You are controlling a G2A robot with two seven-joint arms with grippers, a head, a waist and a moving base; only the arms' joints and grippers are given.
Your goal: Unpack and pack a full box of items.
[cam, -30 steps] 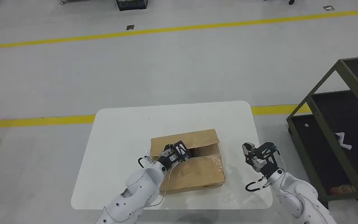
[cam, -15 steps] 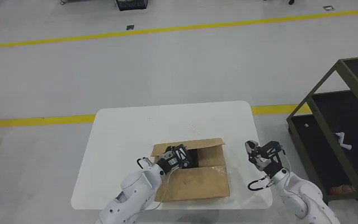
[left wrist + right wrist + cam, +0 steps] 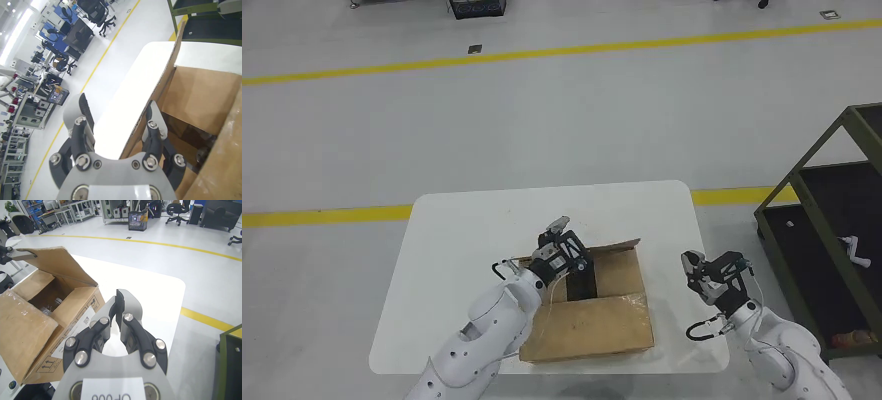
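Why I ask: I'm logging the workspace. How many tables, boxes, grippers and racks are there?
Table: 1
Cardboard box: 1
Grippers: 2, left gripper and right gripper
Green rack: 1
Total: 5. The items inside the box are too hidden to count.

A white rectangular table with rounded corners (image 3: 442, 300) stands on a pale grey glossy floor (image 3: 642, 120). 2 yellow painted floor lines (image 3: 542, 52) cross the floor, 1 far off and 1 along the table's far edge. A dark green metal shelf cart (image 3: 804, 160) stands near the table's right side. Black swivel office chairs (image 3: 176, 211) sit in the background.
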